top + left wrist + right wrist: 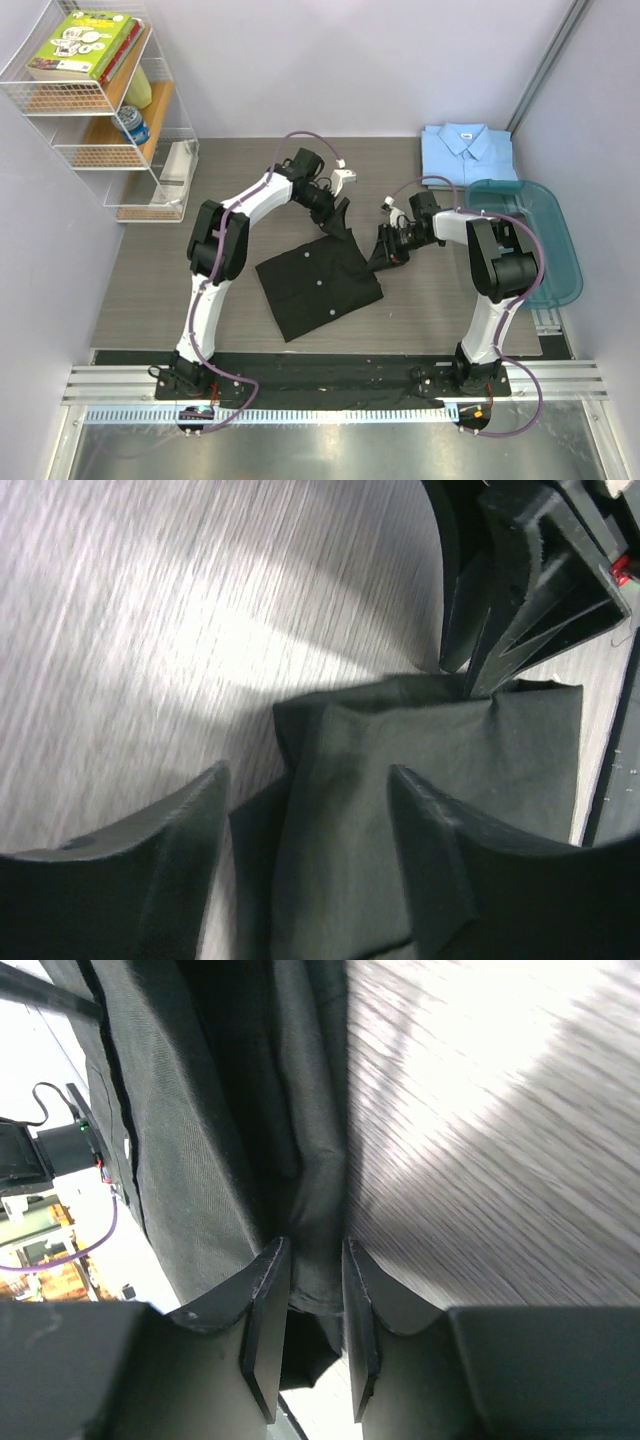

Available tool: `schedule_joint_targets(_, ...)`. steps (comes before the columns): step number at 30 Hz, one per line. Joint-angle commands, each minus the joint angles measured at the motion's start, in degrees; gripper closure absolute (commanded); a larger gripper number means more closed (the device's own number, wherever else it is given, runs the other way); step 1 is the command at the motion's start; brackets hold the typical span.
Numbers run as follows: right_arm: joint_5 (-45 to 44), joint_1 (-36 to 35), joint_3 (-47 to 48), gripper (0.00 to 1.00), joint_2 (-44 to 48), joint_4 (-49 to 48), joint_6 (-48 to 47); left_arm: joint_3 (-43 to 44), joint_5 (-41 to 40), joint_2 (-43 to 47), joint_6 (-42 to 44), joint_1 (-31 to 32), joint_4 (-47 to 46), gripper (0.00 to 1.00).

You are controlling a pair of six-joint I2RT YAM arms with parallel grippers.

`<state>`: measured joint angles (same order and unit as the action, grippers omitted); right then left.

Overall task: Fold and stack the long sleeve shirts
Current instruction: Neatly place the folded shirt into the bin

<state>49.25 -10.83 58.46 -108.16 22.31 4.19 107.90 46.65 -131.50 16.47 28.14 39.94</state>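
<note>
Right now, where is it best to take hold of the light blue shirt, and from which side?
Pinch the left folded edge of the light blue shirt, coming from its left. It lies flat with the collar at its far end, and the teal tub crowds its near right corner, so that edge is probably freest.

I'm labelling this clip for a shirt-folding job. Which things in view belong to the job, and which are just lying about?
Belong to the job:
black shirt, pinched in the right fingers
folded light blue shirt, far right

Just lying about:
teal tub
wire shelf
books and can on it
</note>
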Motion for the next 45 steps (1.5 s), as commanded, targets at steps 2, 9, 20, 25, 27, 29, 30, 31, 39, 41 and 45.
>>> schedule_joint_targets(2, 0.5, 1.42, 0.52, 0.68, 2.69, 1.16, -2.42, 2.4, 1.86, -0.42, -0.82, 0.51, -4.17, 0.44)
schedule_joint_targets(9, 2.42, 1.6, -0.1, 0.7, 0.14, -1.39, -0.85, 2.14, 4.06, -1.12, 1.02, 0.51, -2.59, 0.57)
schedule_joint_targets(20, -1.44, -0.07, -1.33, 0.58, -1.0, -5.25, 0.65, 1.0, 4.41, -0.42, 0.58, 0.51, -3.29, 0.52)
schedule_joint_targets(25, -1.27, -2.0, -0.71, 0.8, -1.0, -5.08, 0.56, 1.18, 4.41, -0.51, 0.23, 0.51, -3.56, 0.53)
schedule_joint_targets(27, -0.91, -2.0, -0.8, 0.99, -0.65, -4.82, 0.21, 1.26, 3.97, -0.51, -0.21, 0.51, -3.99, 0.54)
schedule_joint_targets(29, -1.35, -2.0, -0.71, 0.99, 0.31, -3.51, -0.75, 1.26, 4.23, -0.42, -0.47, 0.34, -4.17, 0.56)
schedule_joint_targets(30, -1.27, -2.0, -0.71, 0.99, 0.75, -3.06, -1.02, 1.18, 4.41, -0.51, -0.39, 0.25, -4.17, 0.57)
schedule_joint_targets(31, -1.18, -2.0, -0.8, 0.99, 1.19, -2.71, -1.46, 1.09, 4.58, -0.42, -0.39, 0.33, -4.09, 0.58)
schedule_joint_targets(39, 0.58, -2.0, -1.24, 0.99, 5.58, 1.51, -2.52, 0.47, 5.02, 0.63, -0.47, -0.54, -4.44, 0.94)
schedule_joint_targets(41, 0.67, -2.0, -2.11, 0.99, 6.55, 2.82, -3.39, -0.05, 5.2, 1.25, -0.47, -0.81, -4.7, 1.0)
schedule_joint_targets(45, 0.75, -2.0, -3.26, 0.99, 6.74, 5.29, -5.5, -0.84, 5.11, 1.78, -1.08, -1.42, -5.49, 1.0)
